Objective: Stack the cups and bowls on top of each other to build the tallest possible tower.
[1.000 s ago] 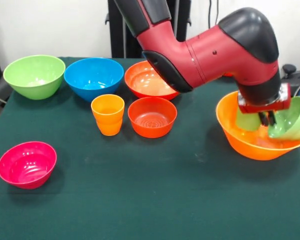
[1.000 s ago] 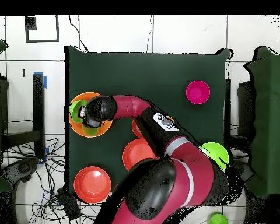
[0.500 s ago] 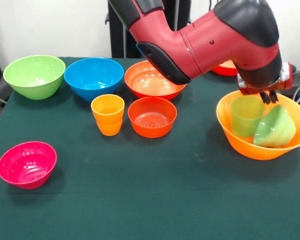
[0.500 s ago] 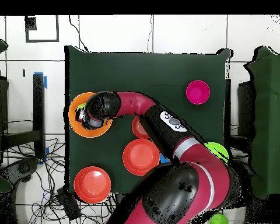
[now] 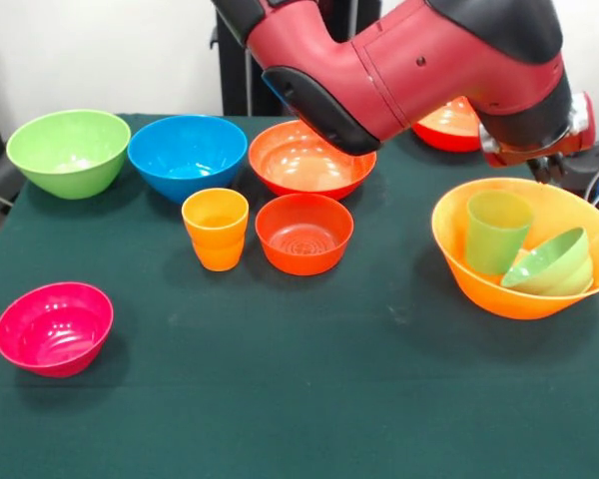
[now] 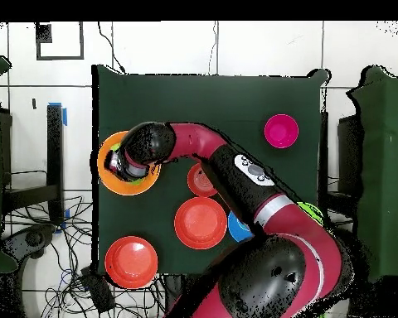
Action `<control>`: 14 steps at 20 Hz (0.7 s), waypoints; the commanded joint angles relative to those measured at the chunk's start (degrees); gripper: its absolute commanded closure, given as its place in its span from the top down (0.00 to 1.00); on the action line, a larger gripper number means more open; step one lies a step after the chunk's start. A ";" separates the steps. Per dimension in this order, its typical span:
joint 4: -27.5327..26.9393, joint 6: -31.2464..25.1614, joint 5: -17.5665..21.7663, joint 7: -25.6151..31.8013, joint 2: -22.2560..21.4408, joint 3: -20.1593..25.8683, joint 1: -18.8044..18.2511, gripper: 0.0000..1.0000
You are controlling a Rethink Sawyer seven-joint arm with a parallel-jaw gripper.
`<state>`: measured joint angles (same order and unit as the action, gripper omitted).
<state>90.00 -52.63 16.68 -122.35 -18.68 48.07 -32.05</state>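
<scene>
The largest orange bowl (image 5: 479,269) stands at the right of the front view. Inside it, a translucent green cup (image 5: 496,232) stands upright and a small green bowl (image 5: 551,264) leans tilted against it. My gripper (image 5: 545,170) hangs open and empty just above the bowl's far rim. The orange cup (image 5: 216,230) and a small red-orange bowl (image 5: 303,233) stand side by side mid-table. In the overhead view, the arm's wrist covers most of the large orange bowl (image 6: 107,175). No tower stands beyond the pieces nested in that bowl.
Along the far side stand a big green bowl (image 5: 69,150), a blue bowl (image 5: 188,155) and an orange-red bowl (image 5: 309,160). A red bowl (image 5: 449,125) sits behind the arm. A pink bowl (image 5: 54,327) is near the front left. The arm spans the table's right half.
My gripper let go of the small green bowl and rose out of the large orange bowl. The green bowl tipped and settled against the green cup.
</scene>
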 commanded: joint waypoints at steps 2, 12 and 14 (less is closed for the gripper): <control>2.02 -4.90 2.56 14.74 -0.26 2.52 0.02 0.00; 0.63 -4.28 4.55 13.90 -0.20 1.67 1.16 0.00; -0.78 -5.10 6.18 13.56 -0.96 -0.08 2.57 0.00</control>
<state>89.99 -52.64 17.18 -122.35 -19.29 50.14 -31.65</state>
